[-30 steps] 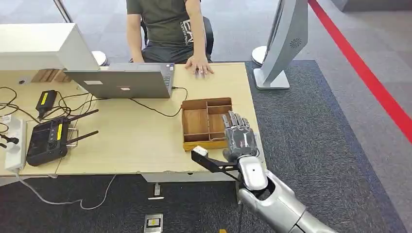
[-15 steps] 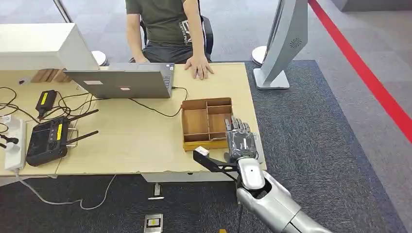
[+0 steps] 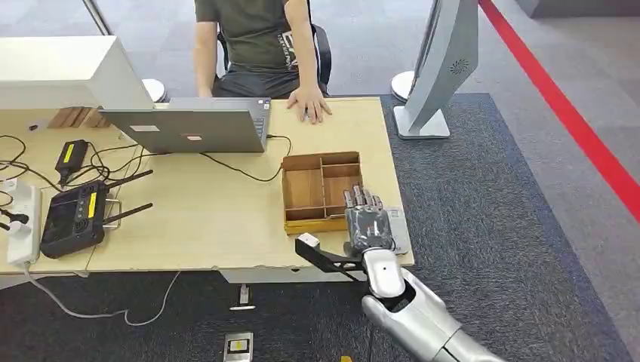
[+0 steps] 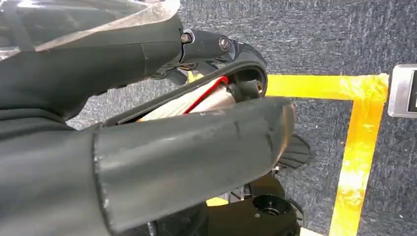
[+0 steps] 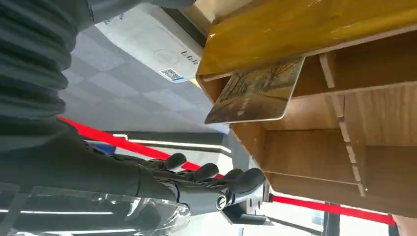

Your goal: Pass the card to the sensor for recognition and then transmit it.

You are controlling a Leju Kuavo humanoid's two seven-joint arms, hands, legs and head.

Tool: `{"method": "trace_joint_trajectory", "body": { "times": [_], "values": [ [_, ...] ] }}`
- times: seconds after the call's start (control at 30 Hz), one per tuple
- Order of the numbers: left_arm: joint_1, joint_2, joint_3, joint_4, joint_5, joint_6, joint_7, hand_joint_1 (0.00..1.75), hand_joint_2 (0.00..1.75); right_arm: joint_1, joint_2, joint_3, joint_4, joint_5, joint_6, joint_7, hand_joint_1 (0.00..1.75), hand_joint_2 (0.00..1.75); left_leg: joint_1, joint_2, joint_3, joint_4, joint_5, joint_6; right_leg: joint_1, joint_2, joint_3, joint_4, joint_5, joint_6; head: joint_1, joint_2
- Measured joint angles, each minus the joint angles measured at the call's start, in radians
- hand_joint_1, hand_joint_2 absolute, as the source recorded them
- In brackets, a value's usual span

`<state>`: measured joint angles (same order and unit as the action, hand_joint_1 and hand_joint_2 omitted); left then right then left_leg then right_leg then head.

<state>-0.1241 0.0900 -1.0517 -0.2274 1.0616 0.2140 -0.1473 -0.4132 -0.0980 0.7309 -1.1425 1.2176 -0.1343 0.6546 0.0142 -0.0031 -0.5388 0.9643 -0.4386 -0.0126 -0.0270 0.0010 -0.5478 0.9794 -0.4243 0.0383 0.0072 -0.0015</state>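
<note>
bench (image 3: pixel 204 219): pale wood, upper left of frame, on dark carpet (image 3: pixel 490 226)
card (image 5: pixel 255 93): in wooden tray (image 3: pixel 321 192), mid-frame
right hand (image 3: pixel 368 225): fingers (image 5: pixel 206 173) spread, holding nothing
left hand (image 4: pixel 147 157): fingers' state unclear

A person (image 3: pixel 260 41) sits at the far side of the desk (image 3: pixel 219 219), one hand (image 3: pixel 309 102) flat on its top. A grey laptop (image 3: pixel 192 128) stands open near them, a black cable (image 3: pixel 241 167) trailing from it. A black remote controller (image 3: pixel 72 217) with antennas lies toward the left, beside a white power strip (image 3: pixel 23 222). A red line (image 3: pixel 562 113) crosses the grey carpet (image 3: pixel 490 211).
</note>
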Motion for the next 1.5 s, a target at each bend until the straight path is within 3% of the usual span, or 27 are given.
{"method": "trace_joint_trajectory", "body": {
  "times": [0.33,0.77,1.5],
  "values": [
    [0.011,-0.003,0.000,0.001,0.041,0.005,-0.001,0.00,0.00,-0.020,0.058,0.000,0.057,0.026,-0.035,-0.060,0.00,1.75,0.000,0.000,0.000,0.000,0.000,0.000,0.000,0.000,0.000,0.000,0.000,0.000,0.000,0.000],
    [0.016,-0.004,0.002,0.002,0.063,0.017,-0.003,0.00,0.00,-0.035,0.116,0.000,0.125,0.059,-0.028,-0.066,0.00,1.75,0.001,0.000,0.000,0.000,0.000,0.000,0.001,0.000,0.000,0.000,0.000,0.000,0.000,0.000],
    [0.018,-0.007,0.002,0.007,0.071,0.019,0.003,0.00,0.00,-0.048,0.120,-0.023,0.150,0.104,-0.029,-0.051,0.00,1.75,0.001,0.000,0.000,0.000,0.000,0.000,0.001,0.000,0.000,0.000,0.000,0.000,0.000,0.000]
  ]
}}
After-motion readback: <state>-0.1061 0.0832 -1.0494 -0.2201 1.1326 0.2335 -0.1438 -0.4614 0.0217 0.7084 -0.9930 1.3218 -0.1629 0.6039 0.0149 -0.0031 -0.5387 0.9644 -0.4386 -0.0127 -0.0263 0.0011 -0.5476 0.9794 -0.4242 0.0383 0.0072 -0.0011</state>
